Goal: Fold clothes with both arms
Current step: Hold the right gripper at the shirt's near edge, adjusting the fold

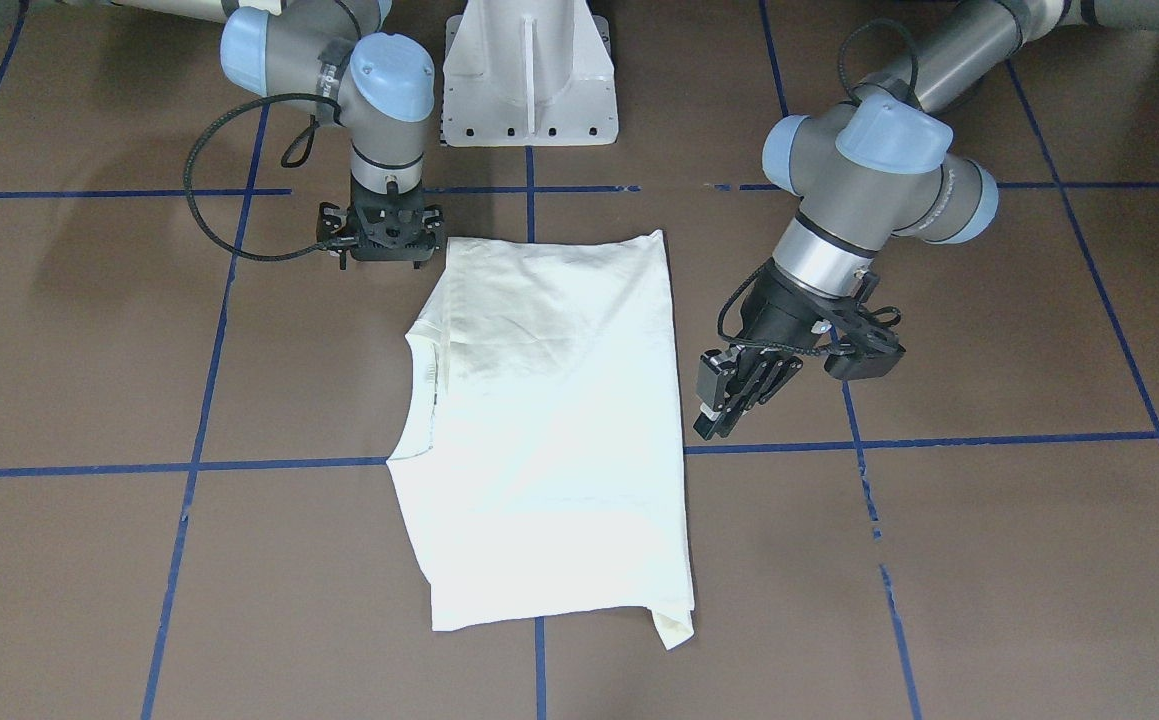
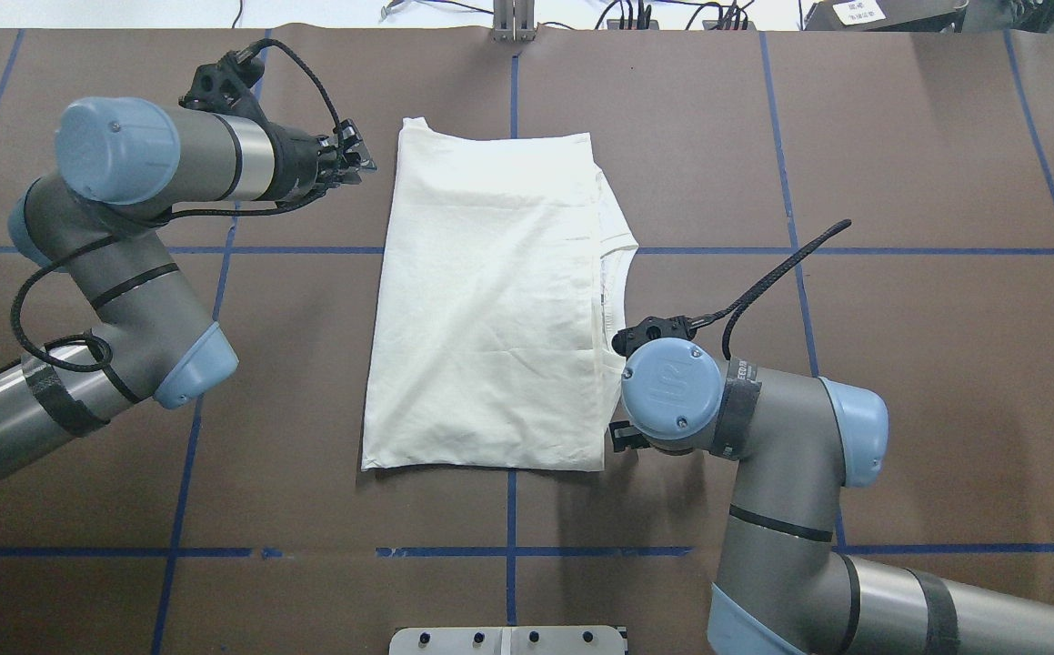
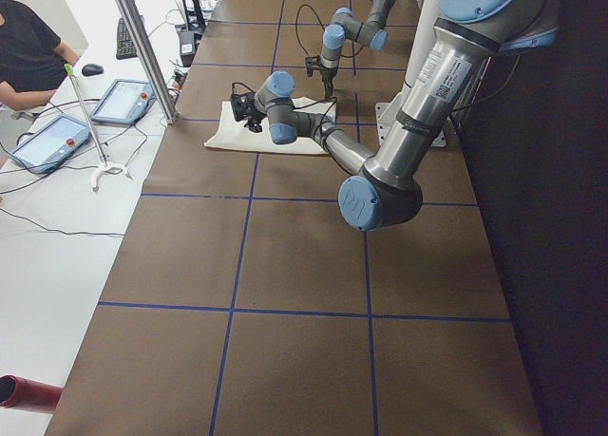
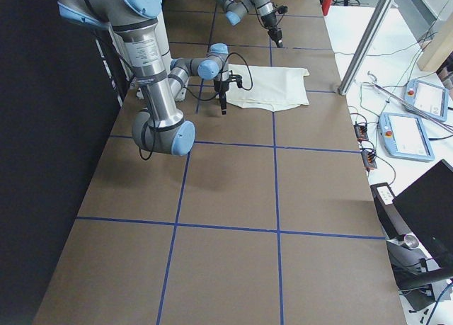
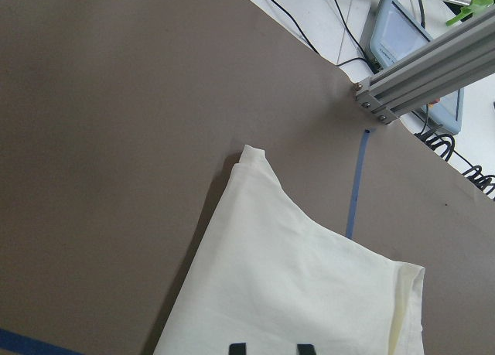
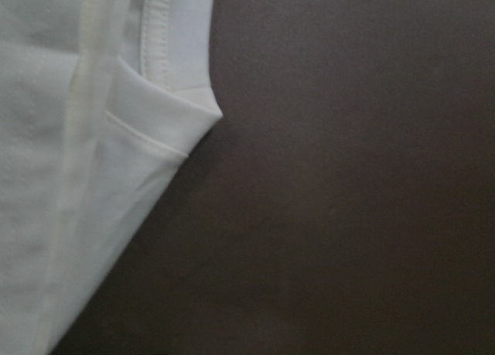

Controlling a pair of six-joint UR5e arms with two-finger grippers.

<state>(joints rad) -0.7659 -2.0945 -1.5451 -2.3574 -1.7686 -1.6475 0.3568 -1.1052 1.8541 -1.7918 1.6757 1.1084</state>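
Observation:
The cream-white T-shirt [image 1: 549, 430] lies folded into a flat rectangle on the brown table [image 2: 899, 364], and the shirt [image 2: 490, 309] has its collar toward my right arm. No cat print shows. My left gripper [image 1: 714, 425] hovers open beside the shirt's far left corner. In the overhead view the left gripper [image 2: 365, 162] is just off the cloth. Its wrist view shows that shirt corner [image 5: 309, 293] and two parted fingertips [image 5: 236, 347]. My right gripper [image 1: 384, 240] points down at the shirt's near right corner, linkages spread, holding nothing. Its wrist view shows the shirt's collar [image 6: 77, 177] close up.
The white pedestal base [image 1: 529, 80] stands at the table's near edge. Blue tape lines [image 2: 508, 550] grid the brown surface. An aluminium post [image 5: 418, 76] and tablets [image 3: 119, 99] stand past the far edge. A seated operator [image 3: 28, 47] is there too.

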